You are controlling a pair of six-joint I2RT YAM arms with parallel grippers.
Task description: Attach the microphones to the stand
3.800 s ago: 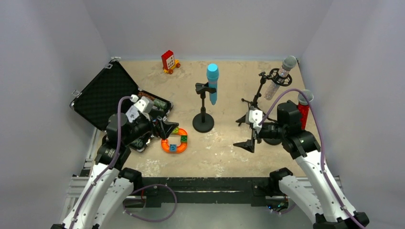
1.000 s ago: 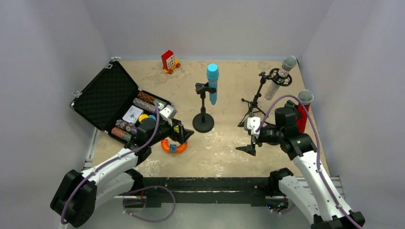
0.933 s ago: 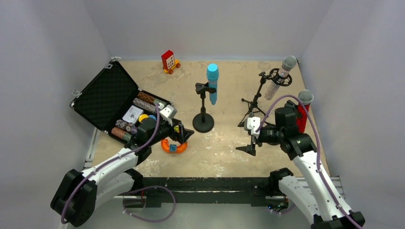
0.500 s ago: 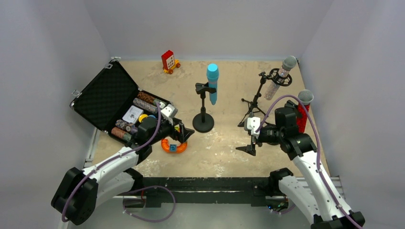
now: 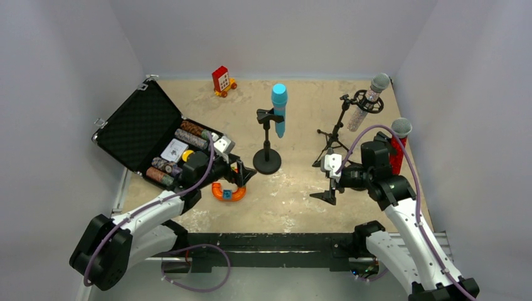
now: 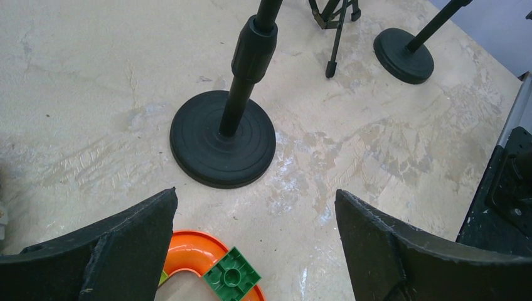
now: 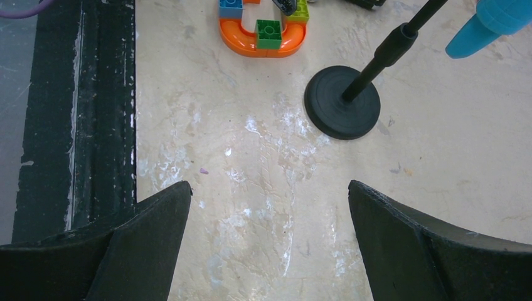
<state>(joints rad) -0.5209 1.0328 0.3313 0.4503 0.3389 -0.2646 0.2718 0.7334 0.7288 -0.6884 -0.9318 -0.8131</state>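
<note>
All three microphones sit in stands. The light-blue mic [image 5: 279,110] is clipped to the round-base stand [image 5: 267,160] at the centre. The silver glitter mic [image 5: 369,100] sits in the ring mount of the tripod stand [image 5: 335,133]. The red glitter mic [image 5: 398,145] stands at the right, partly hidden behind my right arm. My left gripper [image 5: 238,175] is open and empty, low over the floor just left of the round base [image 6: 223,147]. My right gripper [image 5: 328,182] is open and empty, facing left toward that base [image 7: 342,101]; the blue mic's tail [image 7: 495,26] shows in the right wrist view.
An orange curved toy track with coloured bricks [image 5: 228,190] lies under my left gripper, also in the left wrist view [image 6: 191,254]. An open black case [image 5: 141,128] with small items is at the left. A red toy truck [image 5: 222,81] is at the back. A second round base [image 6: 403,55] shows at the right.
My left arm has swung from over the case out toward the centre stand and lowered, then edged slightly further. My right gripper has shifted a little and holds still.
</note>
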